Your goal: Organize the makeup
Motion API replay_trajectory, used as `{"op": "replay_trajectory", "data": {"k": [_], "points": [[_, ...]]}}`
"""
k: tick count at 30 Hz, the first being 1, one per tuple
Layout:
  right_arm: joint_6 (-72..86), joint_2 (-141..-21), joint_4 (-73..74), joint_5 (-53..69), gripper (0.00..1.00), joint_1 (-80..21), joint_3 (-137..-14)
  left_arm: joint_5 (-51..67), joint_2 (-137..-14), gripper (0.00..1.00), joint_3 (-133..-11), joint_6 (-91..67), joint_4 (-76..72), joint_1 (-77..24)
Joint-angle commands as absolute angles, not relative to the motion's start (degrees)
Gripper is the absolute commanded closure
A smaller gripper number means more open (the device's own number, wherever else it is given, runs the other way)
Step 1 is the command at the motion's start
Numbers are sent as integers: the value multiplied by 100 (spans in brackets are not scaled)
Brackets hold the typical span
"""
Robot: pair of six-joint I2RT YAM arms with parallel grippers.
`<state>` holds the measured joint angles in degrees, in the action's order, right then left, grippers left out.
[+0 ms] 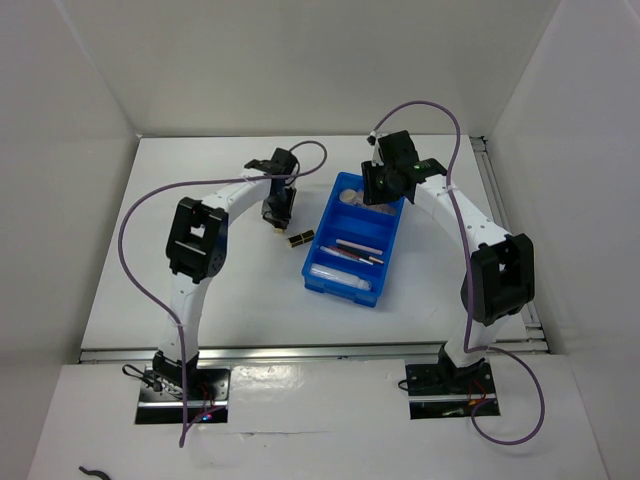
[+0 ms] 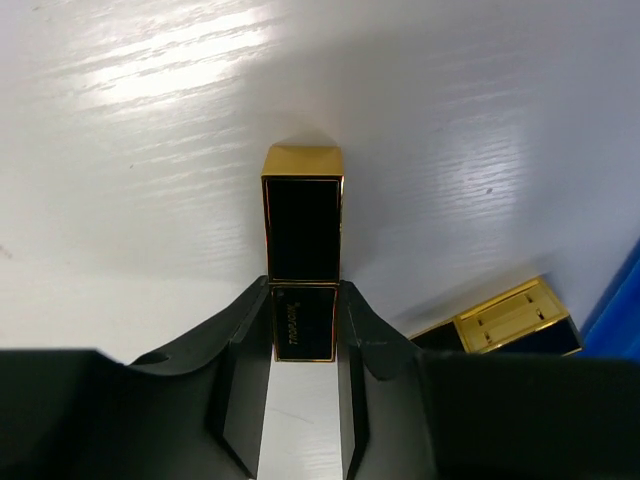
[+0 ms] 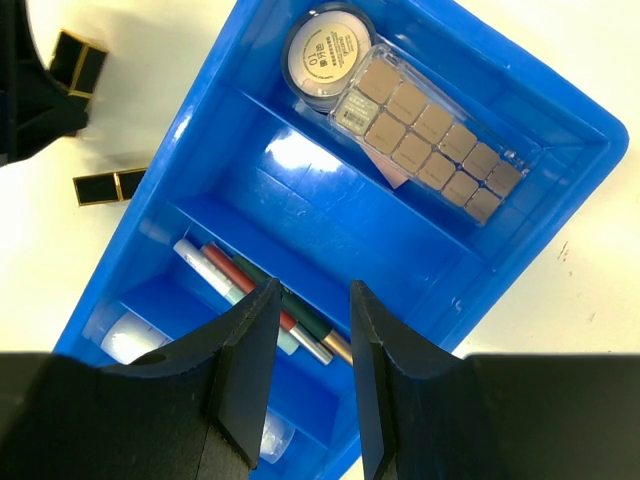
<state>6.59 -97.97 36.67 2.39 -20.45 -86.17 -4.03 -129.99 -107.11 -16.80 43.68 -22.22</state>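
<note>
Wrist view alone shows left fingers (image 2: 238, 385) pinching black-gold lipstick (image 2: 302, 240), right fingers (image 3: 245, 370) spread above blue bin (image 3: 330, 215)

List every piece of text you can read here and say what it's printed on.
Black-and-gold lipstick tube: gold lettering on its side, too blurred to read.
Round compact: dark print on the lid, too small to read.
Clear-lidded palette: small corner label, unreadable.
No other legible text.

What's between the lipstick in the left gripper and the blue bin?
Another black-and-gold lipstick, lying just beside the bin. The top view shows it, and the left wrist view does too.
</note>
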Motion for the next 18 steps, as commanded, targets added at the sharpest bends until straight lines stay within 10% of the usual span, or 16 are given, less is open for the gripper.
{"op": "replay_trajectory", "data": {"k": [1, 18], "points": [[677, -9571, 3718, 272, 58, -2101, -8824, -659, -12798, 100, -11152, -1740, 4807, -2197], [1775, -8105, 3164, -739, 58, -1144, -7884, 3049, -12119, 100, -12110, -2013, 3867, -2891]]}}
